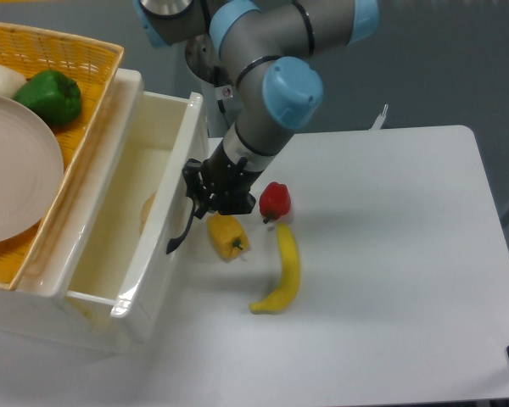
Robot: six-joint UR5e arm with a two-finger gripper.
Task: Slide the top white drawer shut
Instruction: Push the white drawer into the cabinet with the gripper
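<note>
The top white drawer (157,271) is pulled out toward the table, and its inside shows from above. Its curved black handle (181,229) runs along the front panel. My gripper (200,188) is at the drawer's front, right against the upper part of the handle. Its dark fingers merge with the handle, so I cannot tell whether they are open or shut. A pale tan object (147,212) lies inside the drawer, against the front wall.
A yellow wicker basket (76,55) sits on the cabinet top, holding a white plate (13,170) and a green pepper (51,95). On the table just right of the drawer lie a yellow pepper (227,237), a red pepper (275,201) and a banana (284,271).
</note>
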